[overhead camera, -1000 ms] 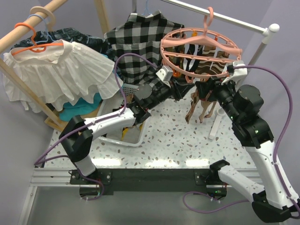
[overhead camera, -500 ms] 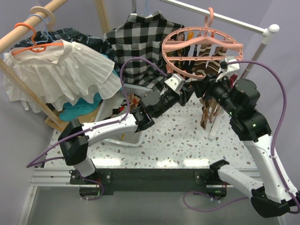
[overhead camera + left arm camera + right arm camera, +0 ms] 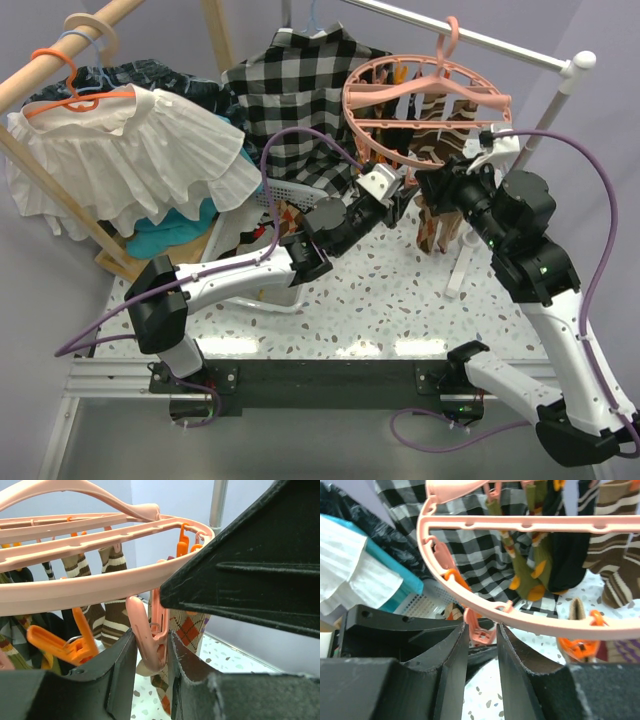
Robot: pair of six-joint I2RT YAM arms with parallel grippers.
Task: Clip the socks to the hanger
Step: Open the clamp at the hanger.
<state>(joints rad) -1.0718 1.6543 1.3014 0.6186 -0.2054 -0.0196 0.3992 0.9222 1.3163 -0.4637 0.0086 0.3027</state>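
The salmon-pink hanger ring [image 3: 425,95] hangs from the white rail, with several striped, olive and black socks [image 3: 555,555] clipped to it. My left gripper [image 3: 398,188] is under the ring's near rim. In the left wrist view it [image 3: 152,655] is shut on a pink clip peg [image 3: 149,635]. An argyle sock [image 3: 436,225] hangs right behind that peg [image 3: 189,630]. Its top is hidden by my right gripper [image 3: 437,183], so I cannot tell what holds it. The right jaws [image 3: 481,630] stand a narrow gap apart with a pink peg [image 3: 481,634] in the gap.
A black-and-white checked shirt [image 3: 290,100] hangs behind the ring. A white blouse [image 3: 130,150] on an orange coat hanger hangs at the left. A white mesh basket [image 3: 283,295] with clothes stands under the left arm. The rail's white post [image 3: 556,95] is at the right.
The left gripper has stayed at the ring's near rim, closed on a peg. The ring has swung a little. The argyle sock has swung right, then back under the rim beside the right gripper.
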